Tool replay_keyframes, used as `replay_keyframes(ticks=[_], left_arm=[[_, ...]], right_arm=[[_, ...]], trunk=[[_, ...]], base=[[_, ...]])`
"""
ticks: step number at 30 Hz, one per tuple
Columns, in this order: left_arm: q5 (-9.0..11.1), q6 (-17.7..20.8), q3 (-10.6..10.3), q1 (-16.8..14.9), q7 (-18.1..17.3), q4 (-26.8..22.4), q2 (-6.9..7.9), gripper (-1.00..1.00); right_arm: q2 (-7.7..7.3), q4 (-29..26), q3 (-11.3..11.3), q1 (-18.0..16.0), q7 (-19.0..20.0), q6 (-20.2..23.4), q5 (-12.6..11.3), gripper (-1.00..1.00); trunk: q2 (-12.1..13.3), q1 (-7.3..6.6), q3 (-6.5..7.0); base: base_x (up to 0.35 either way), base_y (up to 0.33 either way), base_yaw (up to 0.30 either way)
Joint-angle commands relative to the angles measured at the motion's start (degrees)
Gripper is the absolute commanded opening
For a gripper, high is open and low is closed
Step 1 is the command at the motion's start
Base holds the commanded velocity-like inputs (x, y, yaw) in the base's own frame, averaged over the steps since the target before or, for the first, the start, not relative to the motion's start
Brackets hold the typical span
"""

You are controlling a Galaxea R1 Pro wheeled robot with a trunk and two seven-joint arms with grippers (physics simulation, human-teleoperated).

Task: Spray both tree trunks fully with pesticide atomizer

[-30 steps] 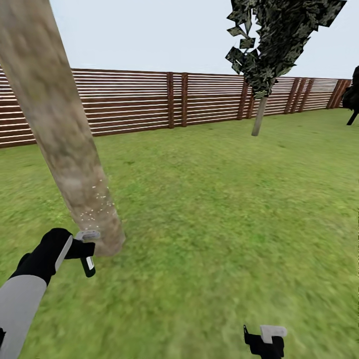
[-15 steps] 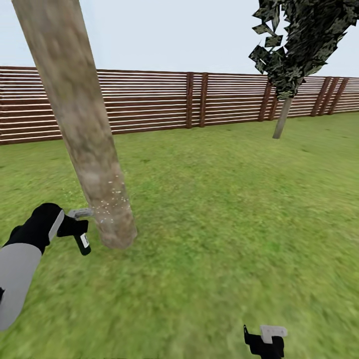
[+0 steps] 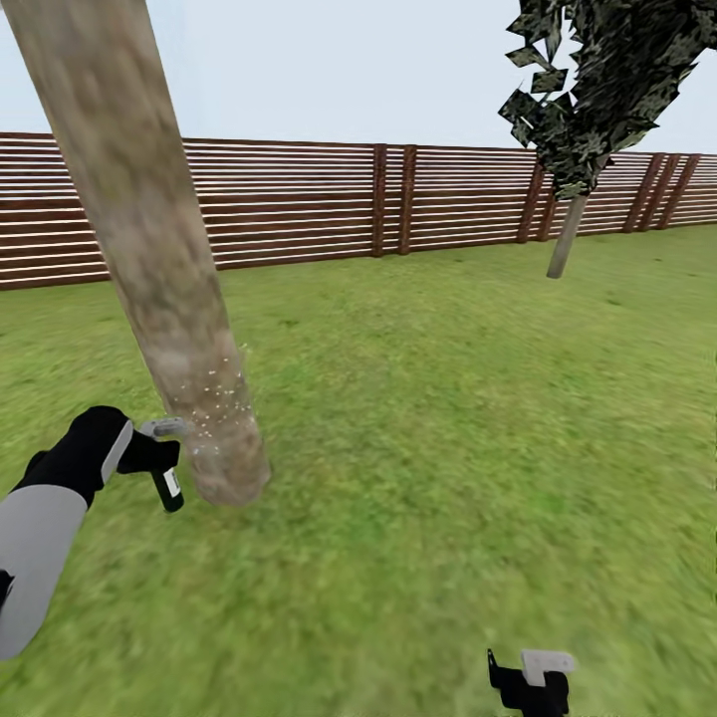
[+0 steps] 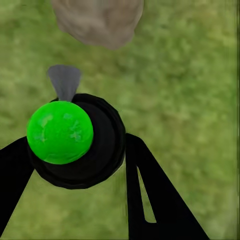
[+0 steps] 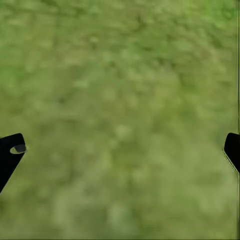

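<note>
Left gripper [image 3: 159, 460] clamps the pesticide atomizer [image 3: 166, 485], nozzle just beside the base of the tree trunk [image 3: 164, 289]. Whitish pesticide [image 3: 214, 398] specks dot the trunk low down. Right gripper [image 3: 530, 685] jaws spread wide over grass [image 3: 448, 418].

Lawn [image 3: 448, 418], slatted fence [image 3: 299, 204], seemingly overcast sky [image 3: 329, 70]

The tree trunk [image 3: 164, 289] runs off the head view's top edge, its crown unseen. The right end effector [image 3: 528, 682] is cut by the bottom edge there. The atomizer [image 4: 75, 140] hides the lawn [image 4: 190, 90] beneath it.
</note>
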Motion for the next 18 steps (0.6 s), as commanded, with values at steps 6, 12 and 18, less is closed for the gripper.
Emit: replay_keyframes(ticks=[6, 12, 18], left_arm=[[-0.07, 0.32, 0.20, -0.32, -0.14, -0.14, -0.01, -1.00], [-0.07, 0.32, 0.25, -0.46, -0.14, -0.23, -0.02, -1.00], [-0.07, 0.23, 0.17, -0.34, -0.14, -0.21, -0.26, -1.00]], right_arm=[[0.00, -0.07, 0.53, -0.01, -0.30, -0.03, -0.19, 1.00], [0.02, -0.03, 0.53, -0.03, -0.30, -0.05, -0.14, 1.00], [0.08, -0.06, 0.53, -0.01, -0.30, 0.00, -0.14, 1.00]], trunk=[[-0.02, -0.01, -0.05], [-0.02, -0.01, -0.05], [-0.02, -0.01, -0.05]], base=[[-0.123, -0.253, 0.000], [-0.020, -0.272, 0.000], [0.137, -0.255, 0.000]])
